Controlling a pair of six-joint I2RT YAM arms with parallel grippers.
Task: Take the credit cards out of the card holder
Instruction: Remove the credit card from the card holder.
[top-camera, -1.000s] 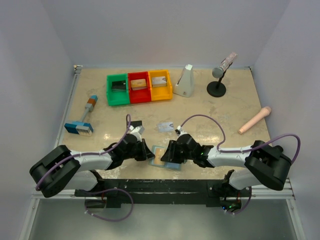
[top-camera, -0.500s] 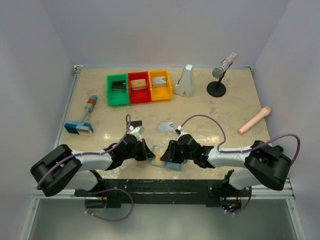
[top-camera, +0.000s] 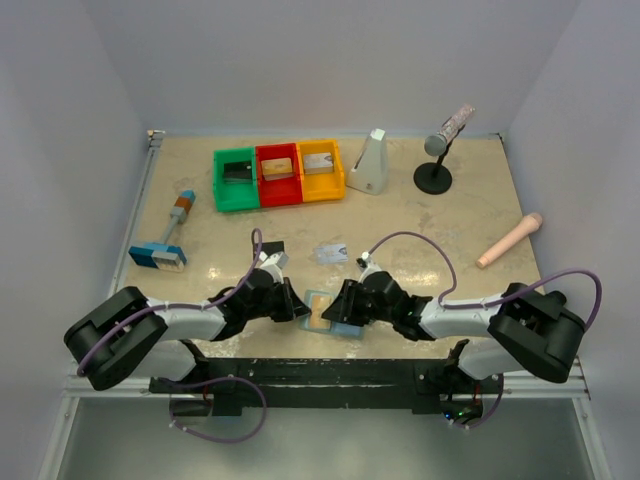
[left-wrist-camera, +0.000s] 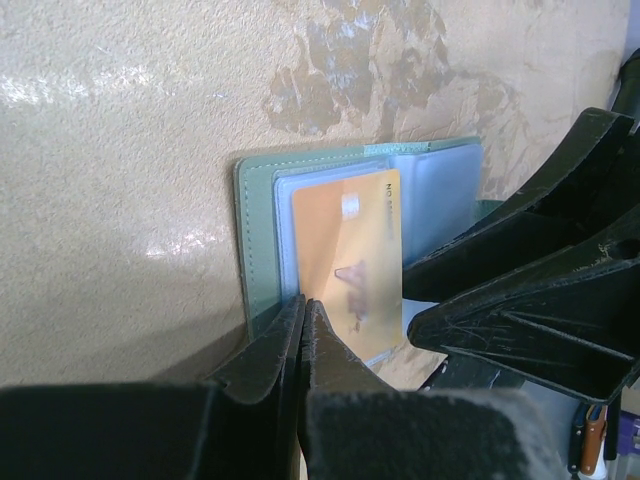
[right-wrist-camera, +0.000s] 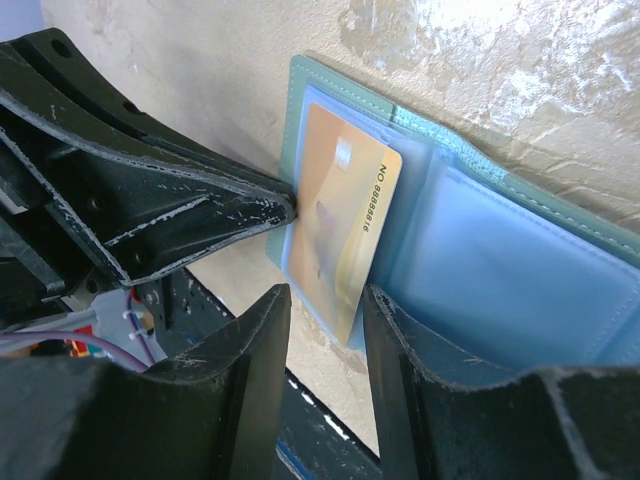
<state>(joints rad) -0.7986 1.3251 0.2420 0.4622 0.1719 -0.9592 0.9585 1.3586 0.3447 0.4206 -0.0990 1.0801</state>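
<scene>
1. Black left pincer (left-wrist-camera: 303, 312) is closed tight at the edge of the flat blue-grey bifold card holder (left-wrist-camera: 258, 240), perhaps pinching it.
2. The right pincer (right-wrist-camera: 325, 295) stands parted around a corner of the orange-gold credit card (right-wrist-camera: 340, 225).
3. The card holder lies open on the beige marbled table (left-wrist-camera: 120, 150), card tucked in a pocket.

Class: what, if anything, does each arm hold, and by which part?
Left gripper: shut at one edge of the card holder, grip cannot be told. Right gripper: straddles the orange card corner, ungripped.
</scene>
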